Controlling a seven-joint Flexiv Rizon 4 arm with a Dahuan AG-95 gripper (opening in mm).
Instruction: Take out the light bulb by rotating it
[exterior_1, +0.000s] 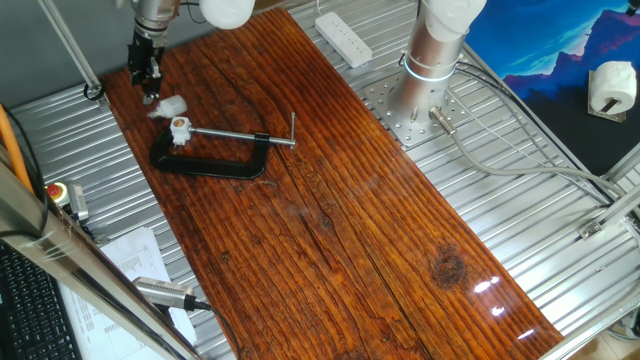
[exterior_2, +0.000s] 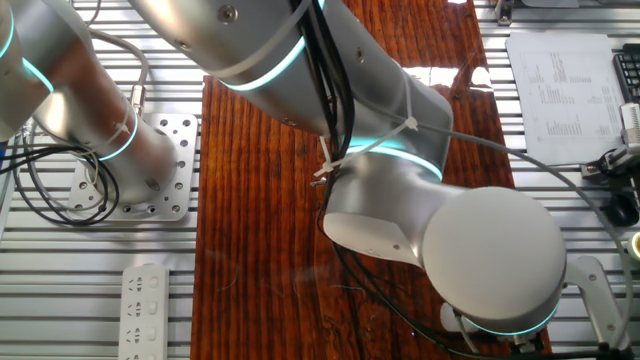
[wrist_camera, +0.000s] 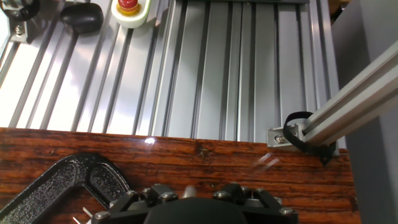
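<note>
White bulb (exterior_1: 168, 105); black clamp (exterior_1: 212, 157); reddish-brown board (exterior_1: 340, 220)

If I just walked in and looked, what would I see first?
Probably the big red-brown wooden board lying across the metal table. Near its far left end a black C-clamp holds a little white socket upright. Just beyond it lies the small white light bulb, blurry here, right under the gripper that hangs down over the board's corner.

We count one bulb (exterior_1: 168, 105), one socket (exterior_1: 180, 127), one clamp (exterior_1: 212, 158) and one arm (exterior_1: 440, 40) with one gripper (exterior_1: 149, 97). We also count one power strip (exterior_1: 344, 37), one paper sheet (exterior_1: 128, 262) and one tape roll (exterior_1: 612, 87).
</note>
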